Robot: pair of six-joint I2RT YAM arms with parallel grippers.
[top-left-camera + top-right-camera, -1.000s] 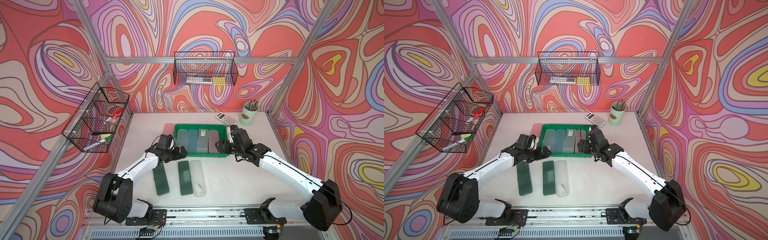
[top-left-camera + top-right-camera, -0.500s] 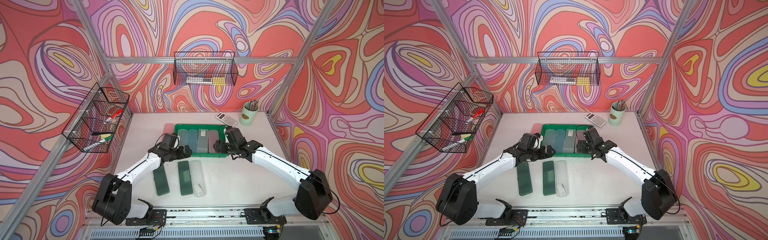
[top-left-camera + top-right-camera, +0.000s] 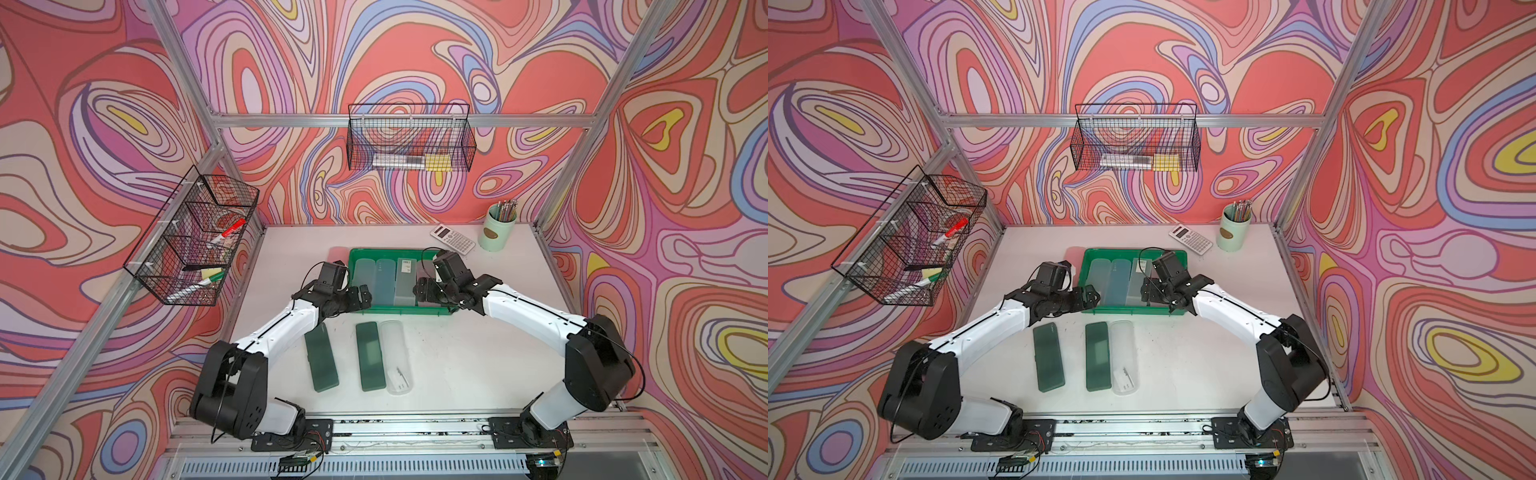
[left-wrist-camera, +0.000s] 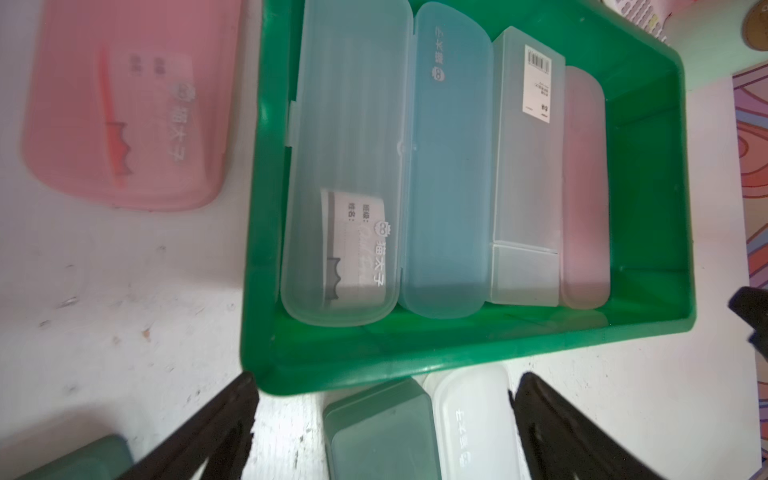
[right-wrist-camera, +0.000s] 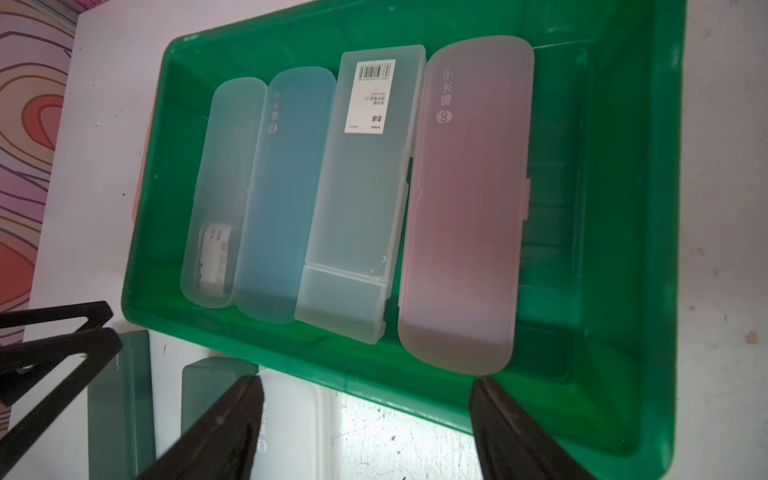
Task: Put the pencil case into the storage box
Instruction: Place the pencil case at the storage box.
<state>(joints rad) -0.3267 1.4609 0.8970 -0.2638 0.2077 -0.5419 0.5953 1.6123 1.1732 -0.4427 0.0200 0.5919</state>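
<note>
Right gripper [image 5: 365, 380]: fingers spread, nothing between them, hanging over the near rim of the storage box [image 5: 615, 249]. Left gripper [image 4: 386, 379]: also spread and empty, at the box's near corner on its own side.

Outward, away from the robot: four boxed cases [image 5: 361, 178] lie side by side, long axes running front to back. A bare strip of floor shows past the pink one, on the right arm's side.

Outward, toward the robot, on the bench [image 3: 478, 353]: clear case [image 3: 397, 357] and middle green case [image 3: 368, 357] lie flat, just beside each other. Their long axes are parallel to the boxed ones, far ends just short of the near rim. Left green case [image 3: 321, 357] lies apart, near the left forearm. A loose pink case [image 3: 338, 253] sits beside the box's left wall.

Judgement: the clear case is about equally near both grippers, and the green ones favour the left arm. Either arm must draw back toward the robot and close across a case's short width.
</note>
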